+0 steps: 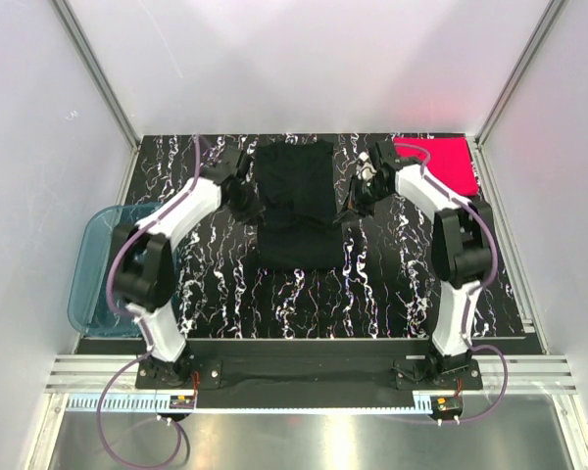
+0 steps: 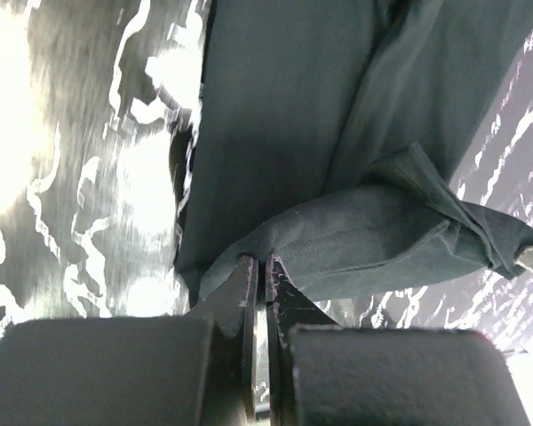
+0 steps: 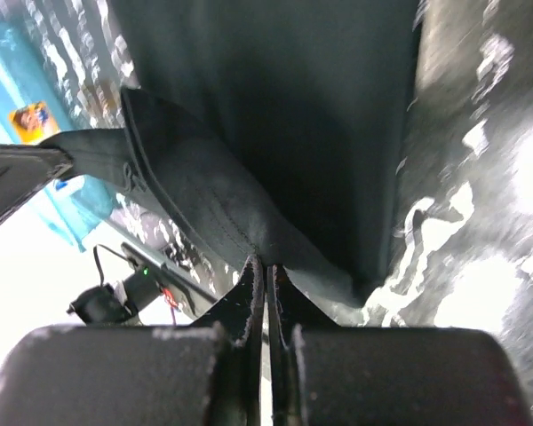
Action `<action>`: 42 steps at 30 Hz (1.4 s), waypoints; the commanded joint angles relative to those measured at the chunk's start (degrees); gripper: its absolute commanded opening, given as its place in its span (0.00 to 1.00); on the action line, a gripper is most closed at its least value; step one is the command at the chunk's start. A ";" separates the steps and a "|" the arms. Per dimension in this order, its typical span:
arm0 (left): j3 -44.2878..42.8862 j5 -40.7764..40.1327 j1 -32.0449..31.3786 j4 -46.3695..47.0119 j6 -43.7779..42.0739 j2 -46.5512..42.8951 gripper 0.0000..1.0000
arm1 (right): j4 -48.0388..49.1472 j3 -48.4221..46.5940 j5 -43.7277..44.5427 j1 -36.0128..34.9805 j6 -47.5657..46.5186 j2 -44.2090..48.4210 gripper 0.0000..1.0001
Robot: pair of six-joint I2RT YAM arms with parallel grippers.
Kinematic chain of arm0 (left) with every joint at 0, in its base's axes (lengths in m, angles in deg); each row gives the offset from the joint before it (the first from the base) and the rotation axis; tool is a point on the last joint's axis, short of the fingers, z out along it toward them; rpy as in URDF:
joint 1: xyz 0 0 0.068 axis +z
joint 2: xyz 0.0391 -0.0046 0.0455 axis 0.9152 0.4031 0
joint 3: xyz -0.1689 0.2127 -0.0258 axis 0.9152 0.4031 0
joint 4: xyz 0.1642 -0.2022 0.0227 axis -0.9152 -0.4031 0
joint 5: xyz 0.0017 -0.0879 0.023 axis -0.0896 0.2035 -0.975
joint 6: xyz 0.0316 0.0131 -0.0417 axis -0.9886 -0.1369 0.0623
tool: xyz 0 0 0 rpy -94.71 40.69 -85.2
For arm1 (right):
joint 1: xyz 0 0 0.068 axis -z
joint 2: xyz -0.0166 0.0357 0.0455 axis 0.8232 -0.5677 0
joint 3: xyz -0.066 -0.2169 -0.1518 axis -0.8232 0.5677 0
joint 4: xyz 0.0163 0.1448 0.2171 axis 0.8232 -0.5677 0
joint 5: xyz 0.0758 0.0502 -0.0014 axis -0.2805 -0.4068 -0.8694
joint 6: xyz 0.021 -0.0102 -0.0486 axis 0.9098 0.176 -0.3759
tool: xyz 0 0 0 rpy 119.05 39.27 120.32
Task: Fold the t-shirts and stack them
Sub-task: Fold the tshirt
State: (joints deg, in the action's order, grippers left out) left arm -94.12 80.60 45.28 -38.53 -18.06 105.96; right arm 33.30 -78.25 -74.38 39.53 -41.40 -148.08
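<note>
A large black t-shirt (image 1: 294,206) lies partly folded on the marbled black table (image 1: 304,304), between the two arms. My left gripper (image 1: 249,204) is at its left edge; in the left wrist view the gripper (image 2: 265,263) is shut on a raised fold of the black t-shirt (image 2: 284,115). My right gripper (image 1: 354,207) is at the shirt's right edge, and in the right wrist view the gripper (image 3: 266,264) is shut on a pinched hem of the black t-shirt (image 3: 302,115). A bright pink-red t-shirt (image 1: 443,163) lies as a neat square at the back right corner.
A translucent blue plastic tub (image 1: 100,266) stands on the table, at its left edge. White walls and metal frame posts close in the back and sides. The arm bases sit on a rail (image 1: 304,374) at the near edge.
</note>
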 commanded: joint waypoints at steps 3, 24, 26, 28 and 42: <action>-10.68 0.86 2.05 -3.18 -5.80 8.88 0.00 | -4.30 -10.09 -1.24 1.55 -2.55 -7.76 0.00; -30.38 7.27 6.71 -2.04 -9.85 27.08 0.00 | -8.78 -34.54 -4.23 3.05 -1.24 -27.54 0.01; -30.56 7.19 6.89 -2.21 -9.49 26.83 0.00 | -9.40 -34.80 -4.15 3.13 -1.68 -27.20 0.01; -29.34 5.88 6.89 -1.78 -9.41 25.77 0.00 | -8.87 -33.84 -3.80 3.40 -1.77 -25.80 0.01; -37.75 5.45 8.56 3.16 -7.82 31.91 0.39 | -8.86 -46.19 -1.34 6.21 1.05 -33.08 0.40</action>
State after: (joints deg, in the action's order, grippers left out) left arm -125.72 87.55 52.71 -35.97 -25.56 135.97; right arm 25.80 -117.24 -77.02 45.34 -40.20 -178.90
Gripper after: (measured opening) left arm 0.330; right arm 0.351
